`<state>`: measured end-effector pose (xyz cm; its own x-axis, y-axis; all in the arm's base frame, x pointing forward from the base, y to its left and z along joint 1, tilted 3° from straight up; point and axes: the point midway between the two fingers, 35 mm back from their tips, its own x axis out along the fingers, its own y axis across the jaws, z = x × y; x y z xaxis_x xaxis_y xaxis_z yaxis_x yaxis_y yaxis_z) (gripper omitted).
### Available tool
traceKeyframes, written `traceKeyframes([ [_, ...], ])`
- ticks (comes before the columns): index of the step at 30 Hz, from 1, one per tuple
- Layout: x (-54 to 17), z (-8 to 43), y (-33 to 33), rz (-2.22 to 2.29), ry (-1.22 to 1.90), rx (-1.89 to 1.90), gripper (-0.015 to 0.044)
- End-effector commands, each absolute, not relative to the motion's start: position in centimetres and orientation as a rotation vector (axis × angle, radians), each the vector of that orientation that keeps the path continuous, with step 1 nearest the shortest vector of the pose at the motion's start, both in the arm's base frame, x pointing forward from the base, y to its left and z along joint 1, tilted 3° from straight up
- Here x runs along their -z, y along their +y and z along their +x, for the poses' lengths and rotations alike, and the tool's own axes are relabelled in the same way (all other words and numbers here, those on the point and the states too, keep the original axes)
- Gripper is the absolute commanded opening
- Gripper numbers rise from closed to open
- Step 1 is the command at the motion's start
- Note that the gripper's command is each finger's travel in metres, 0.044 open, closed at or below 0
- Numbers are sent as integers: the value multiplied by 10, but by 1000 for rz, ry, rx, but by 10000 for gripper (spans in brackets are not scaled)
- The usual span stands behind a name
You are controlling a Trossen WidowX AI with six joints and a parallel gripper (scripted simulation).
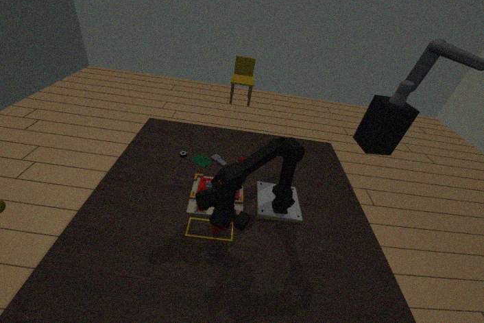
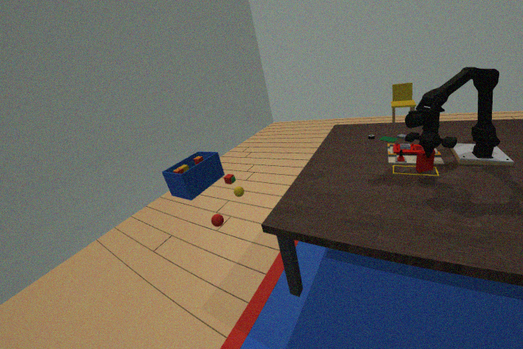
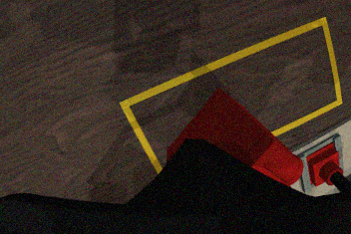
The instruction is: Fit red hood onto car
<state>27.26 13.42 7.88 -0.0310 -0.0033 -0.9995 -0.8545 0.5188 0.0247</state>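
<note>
A yellow chair [image 1: 243, 79] [image 2: 402, 103] is standing on the floor beyond the table. A blue bin [image 2: 195, 178] is holding orange and yellow pieces. A red ball [image 2: 217, 219], a yellow ball [image 2: 238, 191] and a small multicoloured cube [image 2: 229, 178] are lying near it on the floorboards.

The black arm [image 1: 258, 158] [image 2: 454, 84] rises from its base, bends at a high elbow and slopes down along the forearm to the wrist [image 1: 228, 176] [image 2: 431, 101]. Below, the gripper [image 1: 220, 226] [image 2: 428, 155] [image 3: 193, 148] points downward, its fingers drawn nearly together in a narrow pinch. The wrist view shows its dark silhouette along the lower edge.
</note>
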Motion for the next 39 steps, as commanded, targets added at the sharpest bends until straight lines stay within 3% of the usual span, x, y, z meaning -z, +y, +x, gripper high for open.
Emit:
traceKeyframes([
  [1, -79, 274, 133, -781, 1453, -790, 0],
  [39, -79, 275, 131, -630, 1505, -635, 0],
])
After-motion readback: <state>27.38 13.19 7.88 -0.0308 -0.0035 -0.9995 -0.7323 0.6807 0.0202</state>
